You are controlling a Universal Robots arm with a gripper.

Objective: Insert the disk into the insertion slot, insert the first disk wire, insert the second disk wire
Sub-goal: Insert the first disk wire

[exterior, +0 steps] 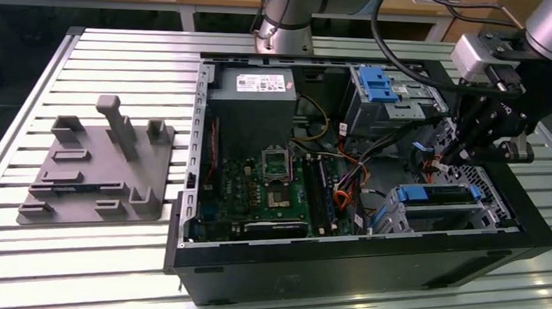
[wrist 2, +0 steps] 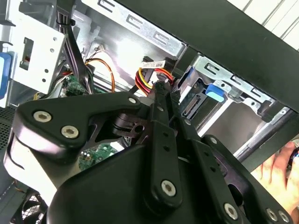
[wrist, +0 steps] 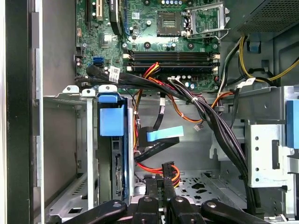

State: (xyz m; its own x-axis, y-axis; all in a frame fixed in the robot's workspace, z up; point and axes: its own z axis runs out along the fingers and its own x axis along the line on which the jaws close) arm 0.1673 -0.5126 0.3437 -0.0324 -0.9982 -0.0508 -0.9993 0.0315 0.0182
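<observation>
Inside the open computer case (exterior: 346, 269), the disk (wrist: 117, 172) is home. It sits edge-on in the insertion slot (wrist: 88, 154), with its bright blue plastic carrier standing proud of the thin silver sheet-metal walls. That makes sense: the blue tab is the part meant to be handled, and the disk's connector edge faces the open cavity where the cables can reach it. Just beside that connector edge hovers the gripper (wrist 2: 161, 91), its matt black fingers pinched together on the dark plug of the first disk wire (wrist 2: 150, 74), a springy bundle of red, yellow and black strands fanning out from the fingertips. Holding it by the hard plug and not the soft strands looks like the way to keep it square to the disk's socket. The plug is near the disk, but I judge it not yet seated. The second disk wire (wrist: 163, 135), a flat dark cable with a pale blue end, hangs loose just beside the disk, touched by nothing. Further from the disk lies the green motherboard (wrist: 154, 42), glossy and studded with sockets. A thick black cable loom (wrist: 210, 116) is draped between it and the disk.
</observation>
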